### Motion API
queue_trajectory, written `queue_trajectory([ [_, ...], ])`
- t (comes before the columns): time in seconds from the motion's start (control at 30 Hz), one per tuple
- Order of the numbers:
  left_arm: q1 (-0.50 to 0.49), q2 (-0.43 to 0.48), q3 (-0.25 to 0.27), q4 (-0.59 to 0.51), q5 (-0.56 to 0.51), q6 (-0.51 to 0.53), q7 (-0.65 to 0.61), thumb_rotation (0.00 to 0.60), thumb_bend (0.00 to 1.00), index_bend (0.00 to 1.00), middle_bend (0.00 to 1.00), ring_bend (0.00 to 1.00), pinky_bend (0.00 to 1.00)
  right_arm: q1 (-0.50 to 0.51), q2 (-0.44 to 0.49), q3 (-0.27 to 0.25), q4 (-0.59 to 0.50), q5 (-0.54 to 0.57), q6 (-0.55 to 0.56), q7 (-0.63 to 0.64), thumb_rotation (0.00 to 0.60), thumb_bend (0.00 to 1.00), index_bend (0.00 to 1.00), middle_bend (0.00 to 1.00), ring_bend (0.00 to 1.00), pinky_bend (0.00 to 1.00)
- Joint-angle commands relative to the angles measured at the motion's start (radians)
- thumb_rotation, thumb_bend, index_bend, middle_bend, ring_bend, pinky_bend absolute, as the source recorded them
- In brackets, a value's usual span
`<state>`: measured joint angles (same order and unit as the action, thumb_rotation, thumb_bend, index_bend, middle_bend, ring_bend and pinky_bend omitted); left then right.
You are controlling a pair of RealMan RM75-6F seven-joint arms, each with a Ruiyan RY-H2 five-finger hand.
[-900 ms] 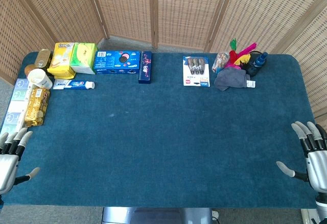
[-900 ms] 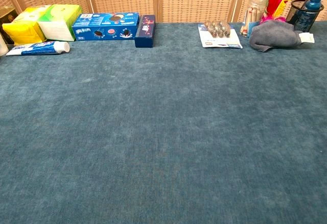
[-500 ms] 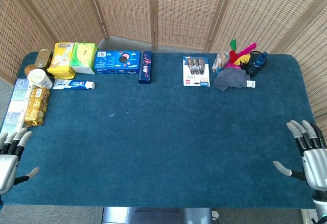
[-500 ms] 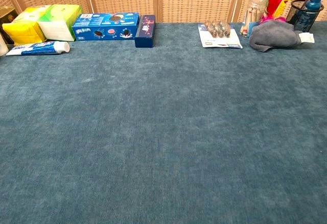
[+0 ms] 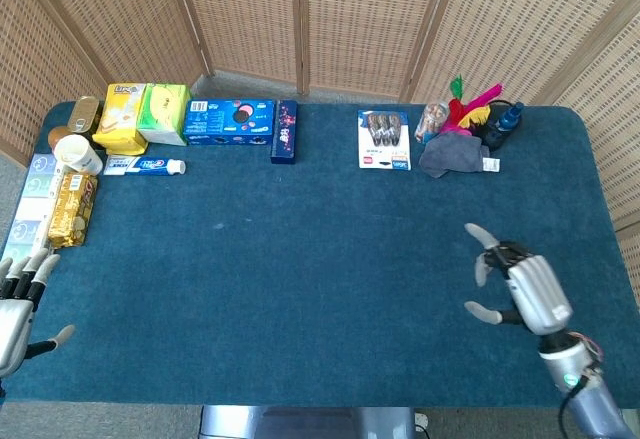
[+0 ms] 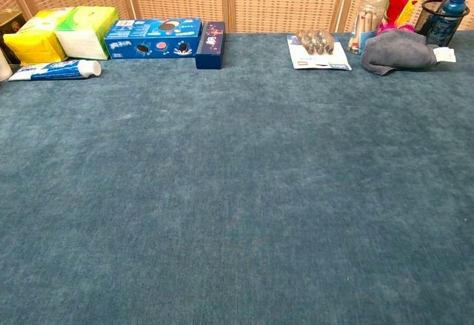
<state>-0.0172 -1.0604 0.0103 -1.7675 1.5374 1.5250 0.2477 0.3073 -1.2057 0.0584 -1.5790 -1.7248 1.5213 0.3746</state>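
Far left, at the near edge of the blue felt-covered table: left robot hand, fingers spread, empty, unmoved over the last second; nearest to it, the gold foil-wrapped sweets packet lying along the left edge. Back-left row: white paper cup; white-and-blue toothpaste tube; yellow tissue pack; green tissue pack; blue flat biscuit box; small dark-blue carton lying flat. Back centre-right: white blister card of batteries; grey plush toy, with coloured feathers and a black mesh holder just behind. Right: right robot hand, open and holding nothing, thumb extended, fingers partly curled, now well inside the table edge after standing at the right border half a second earlier; swung inward and forward, palm turned toward the centre. Judged an opening reach toward the back-right group; grey plush toy and battery card nearest ahead, both well apart from the fingers. Neither hand visible in the chest view.
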Motion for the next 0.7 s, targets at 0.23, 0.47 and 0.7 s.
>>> queue_trajectory([
  [0.23,-0.002,0.009,-0.006,0.001,-0.017,-0.008,-0.023,0.539,0.15,0.0,0.0,0.0,0.0,0.236,-0.081,-0.008,-0.091,-0.013,-0.311,0.414,0.0,0.0,0.0,1.0,0.9,0.94],
  [0.47,-0.002,0.015,-0.007,0.002,-0.022,-0.009,-0.04,0.54,0.15,0.0,0.0,0.0,0.0,0.36,-0.098,-0.045,-0.128,-0.034,-0.489,0.54,0.0,0.0,0.0,1.0,0.9,0.95],
  [0.7,-0.004,0.019,-0.008,0.001,-0.03,-0.019,-0.046,0.538,0.14,0.0,0.0,0.0,0.0,0.495,-0.075,-0.083,-0.173,-0.102,-0.6,0.669,0.0,0.0,0.0,1.0,0.9,0.95],
])
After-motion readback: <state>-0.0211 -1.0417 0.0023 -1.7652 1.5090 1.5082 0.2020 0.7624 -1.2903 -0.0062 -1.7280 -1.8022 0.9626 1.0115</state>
